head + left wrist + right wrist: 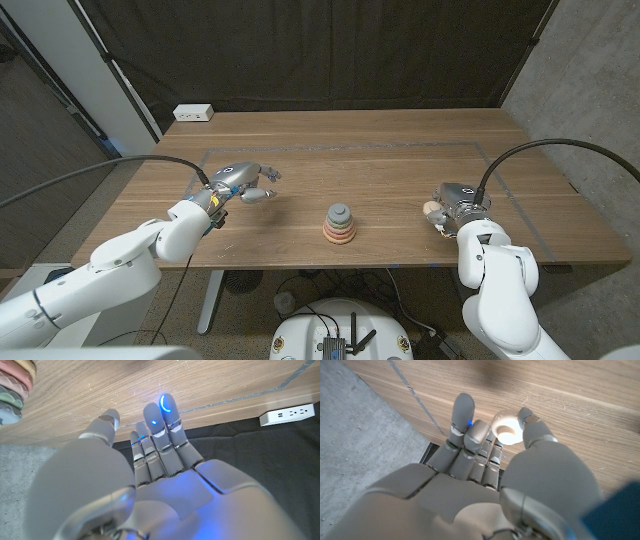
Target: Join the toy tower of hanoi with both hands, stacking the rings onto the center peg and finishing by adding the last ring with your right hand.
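Stack [339,225] sits mid-tabletop [380,170], roughly between the two hands, rings already piled on the center peg with a small grey piece on top. Last ring [507,430] is pale, held in the right hand [452,205]: right wrist view shows it up off the wood, hole facing up, between the thumb and the other fingers [465,415]. Fingers are closed around it and grip it; it is lifted, not on the table. Key relation: the stack lies toward the robot's left of the right hand, well apart, across bare wood. Peg axis is vertical, so the ring has to arrive flat, hole over the peg tip, then go straight down. Left hand [243,184] is on the other side of the stack, holding nothing, fingers loosely curled and apart in the head view; left wrist view shows the stack edge at the frame corner. Judgement: right hand's move next, ring already pinched and lifted, so carry left.
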